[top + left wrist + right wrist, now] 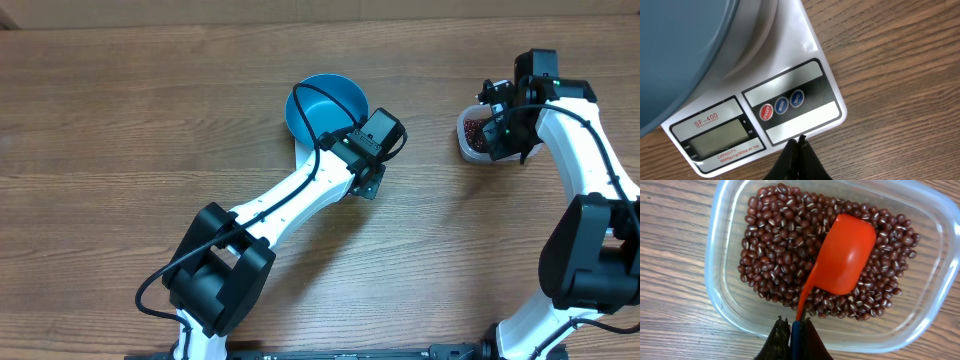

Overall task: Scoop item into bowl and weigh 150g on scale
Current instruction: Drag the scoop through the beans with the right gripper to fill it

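**Right wrist view: scoop handle pinched, beans in the tub**

Right wrist camera first. I have the right end effector clamped on the thin handle of the orange-red scoop, low in the frame. The scoop's head lies on the beans, which fill the clear plastic tub across the middle of the frame. No beans show on the scoop, and I cannot tell whether its hollow faces up or down.

I judge the beans to be small, hard, dry and light. As a heap they will flow and roll, so pinching them is hopeless and the scoop is the only sensible hold. It looks like rigid, light plastic, but the handle is slim and smooth. Gripped at its far end, a loaded head could swivel between the fingers, so I would carry it level and slowly. The tub also looks light enough to slide on the desk when the scoop digs in.

On the left wrist camera, the left end effector is pressed together on nothing. Its tip is at the front edge of the kitchen scale, just below the TARE button, and I cannot tell if it touches. The blue bowl sits on the scale at the upper left of the frame. I read no digits on the display.

Overhead, the bowl is at top centre and the tub at upper right, well apart.
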`<state>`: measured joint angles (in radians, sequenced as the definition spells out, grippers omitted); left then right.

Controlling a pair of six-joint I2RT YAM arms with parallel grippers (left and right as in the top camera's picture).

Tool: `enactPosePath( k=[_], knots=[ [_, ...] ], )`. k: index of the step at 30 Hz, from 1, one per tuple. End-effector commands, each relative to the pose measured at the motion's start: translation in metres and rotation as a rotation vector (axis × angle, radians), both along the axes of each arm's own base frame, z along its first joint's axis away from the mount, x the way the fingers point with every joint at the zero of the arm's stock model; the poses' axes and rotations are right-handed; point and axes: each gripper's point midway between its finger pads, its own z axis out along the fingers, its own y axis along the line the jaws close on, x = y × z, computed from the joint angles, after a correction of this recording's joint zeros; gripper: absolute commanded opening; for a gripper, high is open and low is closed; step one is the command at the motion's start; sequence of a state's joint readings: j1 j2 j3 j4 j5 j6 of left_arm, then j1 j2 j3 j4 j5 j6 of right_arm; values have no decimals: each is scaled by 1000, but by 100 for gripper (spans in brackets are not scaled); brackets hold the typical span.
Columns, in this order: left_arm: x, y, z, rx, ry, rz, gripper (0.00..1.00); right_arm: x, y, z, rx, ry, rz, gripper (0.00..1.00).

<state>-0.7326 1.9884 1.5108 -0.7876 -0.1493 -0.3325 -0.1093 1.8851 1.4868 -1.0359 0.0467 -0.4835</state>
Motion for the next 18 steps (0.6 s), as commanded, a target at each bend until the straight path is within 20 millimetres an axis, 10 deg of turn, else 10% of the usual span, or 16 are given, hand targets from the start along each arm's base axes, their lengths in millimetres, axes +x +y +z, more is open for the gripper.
enactPosePath(
  k=[1,18],
  knots=[
    [-2,-1,-4,1,12,-19,4,1,18,-9,102,20,23,4],
    [-2,-2,-4,1,11,-19,4,2,8,10,289,-16,-32,4]
  ],
)
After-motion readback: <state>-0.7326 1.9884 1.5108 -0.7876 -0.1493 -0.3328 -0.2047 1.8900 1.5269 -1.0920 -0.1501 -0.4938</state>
